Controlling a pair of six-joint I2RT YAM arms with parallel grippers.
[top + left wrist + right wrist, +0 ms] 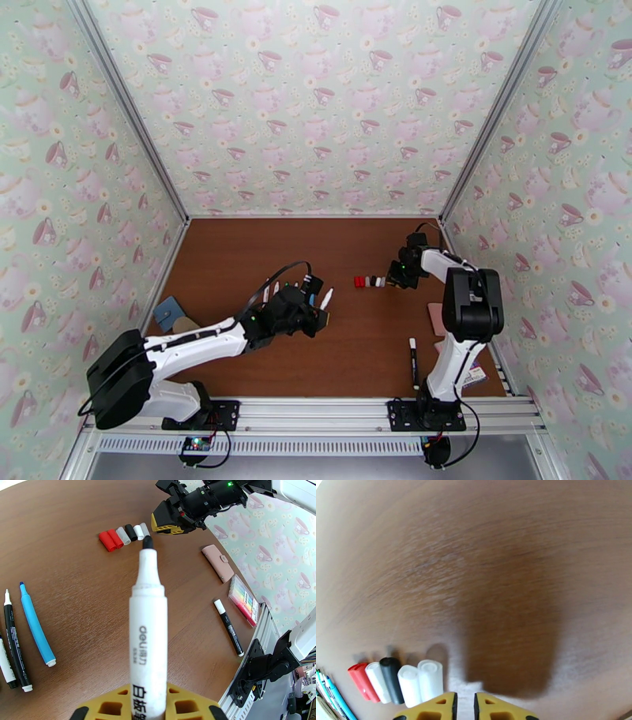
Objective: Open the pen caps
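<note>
Gripping a white marker (148, 630), your left claw (148, 701) is clenched on its barrel, bare black tip aimed at the pen caps (122, 537) lined up on the bench (79, 559). The right wrist view adds your right claw (464, 707), pinched together and empty, just beside the row's white end. A pink case (218, 563) and a black pen (229, 628) lie right of that row.

The brown wooden tabletop (237, 260) is enclosed on three sides by teacup-patterned walls (316, 95), framed with pale metal rails (130, 118).
</note>
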